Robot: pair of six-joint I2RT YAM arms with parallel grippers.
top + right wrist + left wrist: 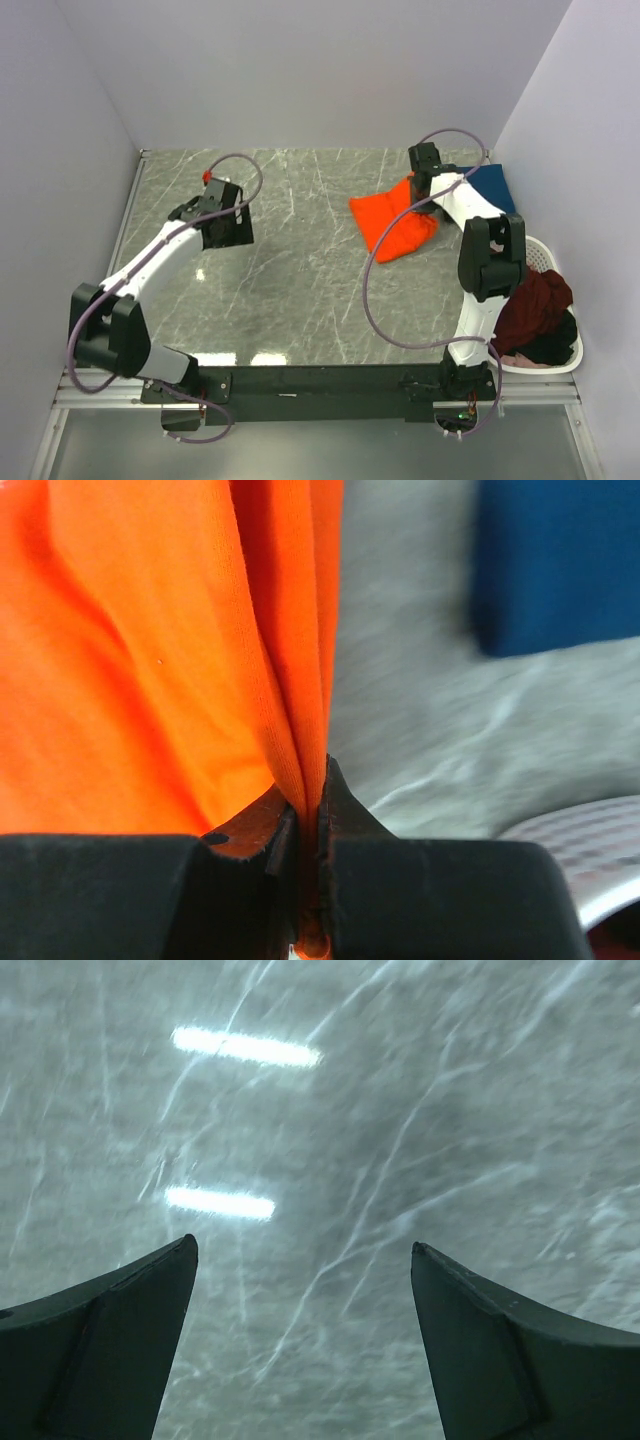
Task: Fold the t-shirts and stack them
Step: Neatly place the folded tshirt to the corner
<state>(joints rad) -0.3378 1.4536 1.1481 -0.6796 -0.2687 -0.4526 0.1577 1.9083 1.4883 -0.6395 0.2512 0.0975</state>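
A bright orange t-shirt lies bunched on the marble table, right of centre. My right gripper is shut on a fold of this orange t-shirt, the cloth pinched between its jaws. A folded navy blue t-shirt lies behind it near the right wall, and shows as a blue patch in the right wrist view. Dark maroon and black t-shirts fill the basket. My left gripper hangs open over bare table at the left, with nothing between its fingers.
A white oval basket stands at the table's right edge beside the right arm. Grey walls close in the back and both sides. The black mounting rail runs along the near edge.
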